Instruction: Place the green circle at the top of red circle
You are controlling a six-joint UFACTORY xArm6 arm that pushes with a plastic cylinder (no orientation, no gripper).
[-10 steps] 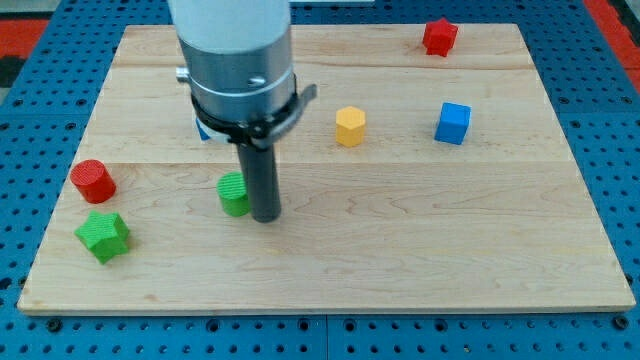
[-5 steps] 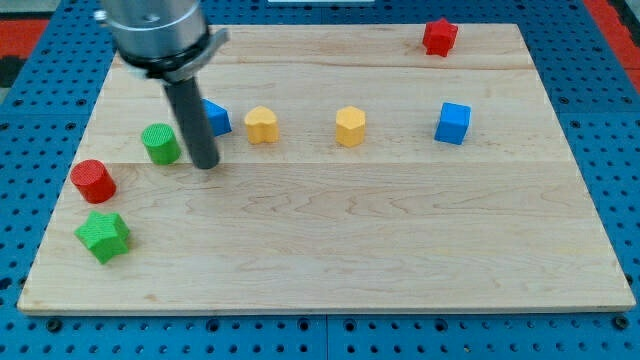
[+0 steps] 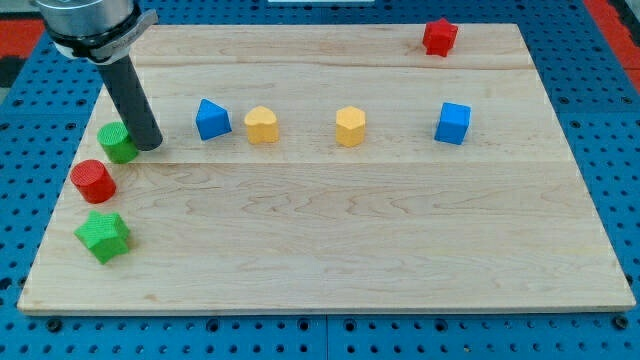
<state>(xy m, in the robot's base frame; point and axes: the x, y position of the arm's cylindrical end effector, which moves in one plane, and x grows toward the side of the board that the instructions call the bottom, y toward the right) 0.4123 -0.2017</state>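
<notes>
The green circle (image 3: 116, 143) sits near the board's left edge, just above and slightly right of the red circle (image 3: 93, 181). The two are close, nearly touching. My tip (image 3: 149, 145) rests on the board right against the green circle's right side. The dark rod rises from it up to the arm's grey body at the view's top left.
A green star (image 3: 103, 236) lies below the red circle. A blue triangular block (image 3: 211, 119), a yellow heart-like block (image 3: 261, 125), a yellow hexagon (image 3: 350, 127) and a blue cube (image 3: 452, 123) form a row. A red star (image 3: 439, 37) sits top right on the wooden board (image 3: 400, 250).
My tip has swept up and left, pushing the green circle from mid-board to a spot just above the red circle. The arm's body now uncovers the blue and yellow blocks.
</notes>
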